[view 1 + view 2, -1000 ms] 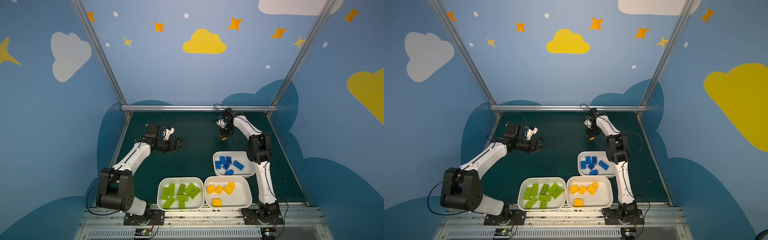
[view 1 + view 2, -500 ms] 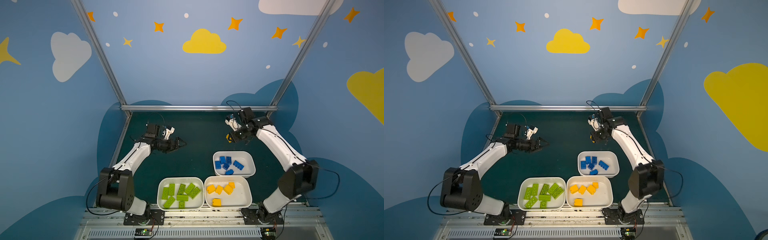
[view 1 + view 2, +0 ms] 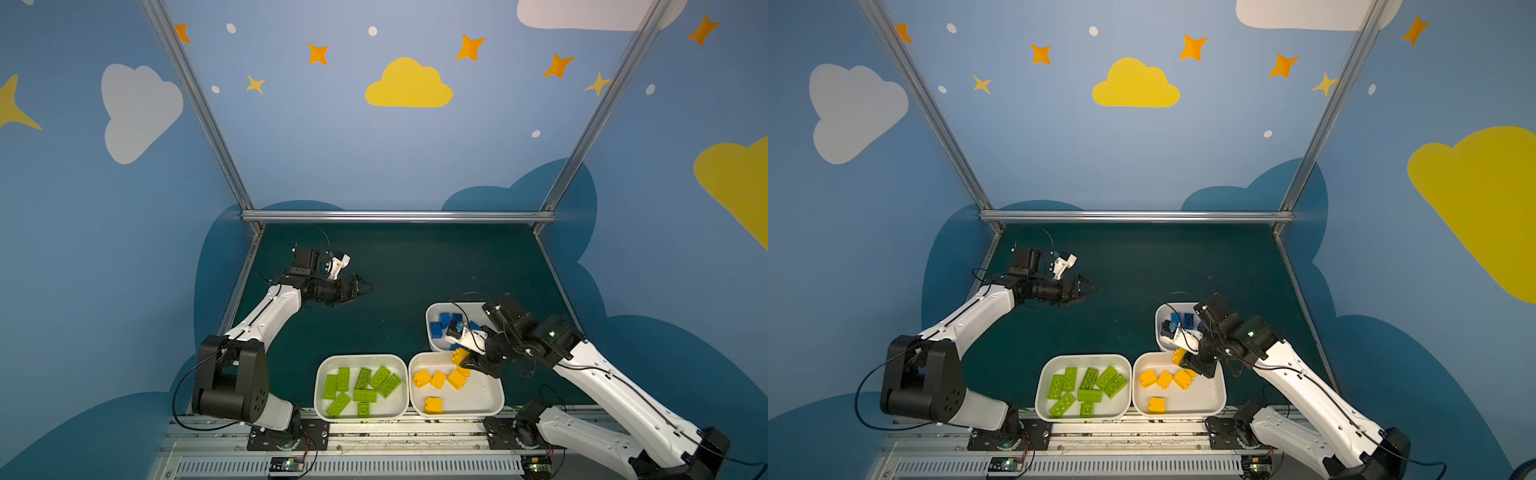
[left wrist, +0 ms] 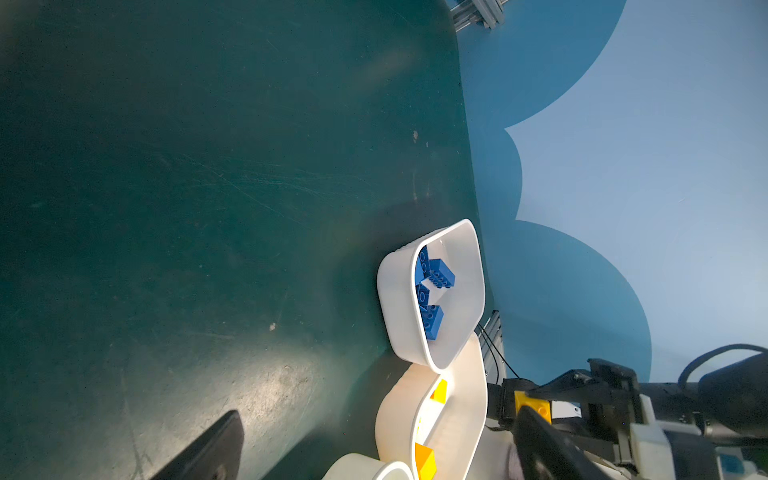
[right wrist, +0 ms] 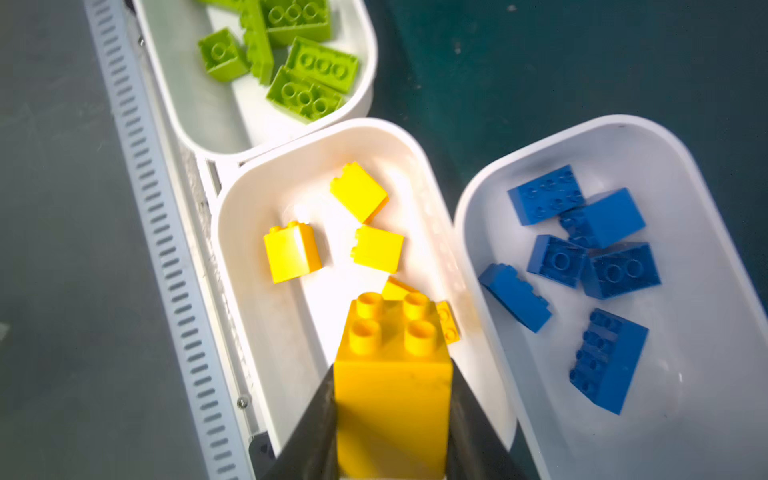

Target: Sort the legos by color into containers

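Observation:
My right gripper (image 3: 468, 362) is shut on a chunky yellow lego (image 5: 392, 374) and holds it, studs forward, just over the far right corner of the yellow container (image 3: 478, 395), where several yellow legos (image 3: 438, 379) lie. Its wrist covers part of the blue container (image 3: 430, 309), which holds several blue legos (image 5: 582, 249). Beside the yellow one, the green container (image 3: 320, 374) holds several lime-green legos (image 3: 361, 388). My left gripper (image 3: 362, 287) hovers open and empty over the bare green mat at the back left, well apart from all three containers.
A slotted metal rail (image 3: 374, 432) runs along the table's front edge, just in front of the green and yellow containers. A metal frame bar (image 3: 395, 216) and blue walls close off the back and sides. I see no loose bricks on the mat (image 3: 415, 270).
My right arm has swung from the back of the table forward to the yellow container, carrying the yellow lego. The left arm has stayed still.

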{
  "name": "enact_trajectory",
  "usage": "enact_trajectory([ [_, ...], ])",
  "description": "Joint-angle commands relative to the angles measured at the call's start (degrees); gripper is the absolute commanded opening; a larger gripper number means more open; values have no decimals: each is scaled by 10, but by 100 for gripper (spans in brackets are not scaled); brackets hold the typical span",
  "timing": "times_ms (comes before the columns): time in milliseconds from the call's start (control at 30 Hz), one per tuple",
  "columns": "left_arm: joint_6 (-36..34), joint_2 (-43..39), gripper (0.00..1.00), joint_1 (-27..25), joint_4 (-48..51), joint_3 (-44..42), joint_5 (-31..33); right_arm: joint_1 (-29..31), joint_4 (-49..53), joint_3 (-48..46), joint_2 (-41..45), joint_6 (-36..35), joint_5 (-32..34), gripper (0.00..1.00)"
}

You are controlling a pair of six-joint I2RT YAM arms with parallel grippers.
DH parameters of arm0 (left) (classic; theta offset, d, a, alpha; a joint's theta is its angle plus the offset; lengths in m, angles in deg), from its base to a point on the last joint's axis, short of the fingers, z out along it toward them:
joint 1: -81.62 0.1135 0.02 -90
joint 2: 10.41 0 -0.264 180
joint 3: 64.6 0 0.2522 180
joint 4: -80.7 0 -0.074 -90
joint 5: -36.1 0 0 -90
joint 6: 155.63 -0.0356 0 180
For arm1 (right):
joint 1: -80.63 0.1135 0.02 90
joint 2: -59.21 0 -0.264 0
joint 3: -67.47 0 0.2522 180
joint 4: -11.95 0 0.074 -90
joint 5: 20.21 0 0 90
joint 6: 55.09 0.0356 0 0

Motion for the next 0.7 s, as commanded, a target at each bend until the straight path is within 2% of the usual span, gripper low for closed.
enact_trajectory([
  [0,-12,-11,99,1,5,-6,-5,35,24,-34,-30,-63,8,36],
  [200,-17,-18,99,1,10,-8,1,80,-26,-75,-94,-55,19,35],
  [267,-20,-18,99,3,15,-5,4,86,-48,-82,-101,-47,24,42],
  [333,-28,-17,99,4,27,1,8,86,-43,-59,-105,-37,46,54],
  [400,-40,-18,99,7,42,8,16,83,-26,-24,-108,24,105,61],
  [467,-52,-21,99,14,55,15,29,55,-14,-7,-106,18,126,64],
  [567,-66,-27,100,30,69,26,68,-25,-52,1,-89,30,149,70],
  [667,-78,-39,100,47,69,27,137,-113,-118,20,-83,81,148,80],
])
